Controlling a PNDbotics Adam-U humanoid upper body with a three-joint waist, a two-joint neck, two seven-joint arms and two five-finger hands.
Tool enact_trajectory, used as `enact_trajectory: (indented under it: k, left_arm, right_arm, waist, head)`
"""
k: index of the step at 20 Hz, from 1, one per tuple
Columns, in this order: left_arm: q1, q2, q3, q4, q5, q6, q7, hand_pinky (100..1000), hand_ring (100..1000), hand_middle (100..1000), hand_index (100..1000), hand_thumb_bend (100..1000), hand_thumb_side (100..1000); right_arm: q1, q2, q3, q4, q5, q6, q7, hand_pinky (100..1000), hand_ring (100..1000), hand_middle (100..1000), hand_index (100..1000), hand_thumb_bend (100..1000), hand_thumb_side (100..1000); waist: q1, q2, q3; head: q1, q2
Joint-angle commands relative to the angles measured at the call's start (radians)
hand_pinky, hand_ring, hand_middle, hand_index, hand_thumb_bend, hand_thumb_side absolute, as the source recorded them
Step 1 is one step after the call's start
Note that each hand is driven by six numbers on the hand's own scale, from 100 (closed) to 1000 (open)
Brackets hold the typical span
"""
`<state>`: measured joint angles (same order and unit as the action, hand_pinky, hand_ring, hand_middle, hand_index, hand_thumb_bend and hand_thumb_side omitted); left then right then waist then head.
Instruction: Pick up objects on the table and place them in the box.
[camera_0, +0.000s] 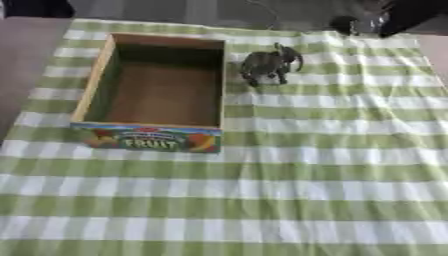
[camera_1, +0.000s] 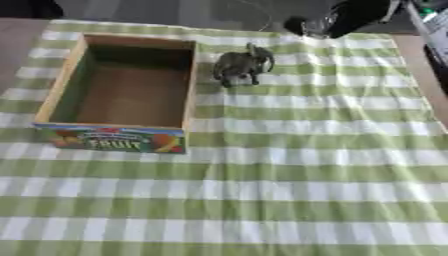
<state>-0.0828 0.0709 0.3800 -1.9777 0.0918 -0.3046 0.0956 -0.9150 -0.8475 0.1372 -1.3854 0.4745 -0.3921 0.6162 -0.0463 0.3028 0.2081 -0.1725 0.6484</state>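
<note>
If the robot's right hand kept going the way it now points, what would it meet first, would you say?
From the right hand, probably the small grey toy elephant, though depth is unclear.

Black right arm (camera_1: 354, 15), glossy silver joint

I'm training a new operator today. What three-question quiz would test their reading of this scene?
1. True or false: the box already holds something.
2. The grey toy animal stands: A) in the box, B) on the cloth just right of the box, C) at the cloth's near edge.
3. What word is printed on the box's front?

Key: 1 false, nothing shows inside; 2 B; 3 FRUIT.
</note>
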Motion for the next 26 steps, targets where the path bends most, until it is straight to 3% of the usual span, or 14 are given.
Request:
enact_trajectory:
  k: [1, 8, 16, 21, 26]
  left_arm:
    - [-0.006, 0.023, -0.003, -0.022, 0.004, 0.0, -0.005, 305, 341, 642, 418, 100, 772]
    - [-0.007, 0.022, -0.005, -0.022, 0.006, 0.002, -0.011, 305, 341, 642, 414, 100, 774]
    - [-0.01, 0.016, -0.007, -0.022, 0.009, 0.003, -0.017, 304, 340, 643, 411, 100, 776]
    - [-0.014, 0.013, -0.008, -0.022, 0.011, 0.003, -0.02, 304, 340, 643, 409, 100, 778]
    - [-0.018, 0.01, -0.01, -0.022, 0.013, 0.004, -0.024, 305, 340, 643, 408, 100, 779]
  right_arm:
    - [-0.041, 0.002, 0.003, 0.042, 0.055, -0.02, 0.043, 988, 997, 924, 1000, 402, 571]
    - [-0.105, 0.061, 0.027, 0.142, 0.165, -0.031, 0.102, 996, 1000, 946, 1000, 466, 568]
    - [-0.157, 0.144, 0.056, 0.237, 0.299, -0.027, 0.102, 993, 1000, 963, 1000, 568, 574]
    - [-0.172, 0.184, 0.063, 0.295, 0.389, -0.02, 0.077, 991, 1000, 973, 1000, 584, 593]
    - [-0.181, 0.213, 0.054, 0.348, 0.483, 0.03, -0.001, 989, 1000, 973, 1000, 591, 620]
  waist:
    - [0.001, -0.013, 0.002]
    - [-0.002, -0.007, 0.009]
    - [-0.003, 0.005, 0.025]
    - [-0.005, 0.012, 0.037]
    - [-0.008, 0.018, 0.047]
  head:
    - [-0.007, -0.012]
    - [-0.015, -0.02]
    - [-0.029, -0.031]
    - [-0.037, -0.039]
    - [-0.048, -0.045]
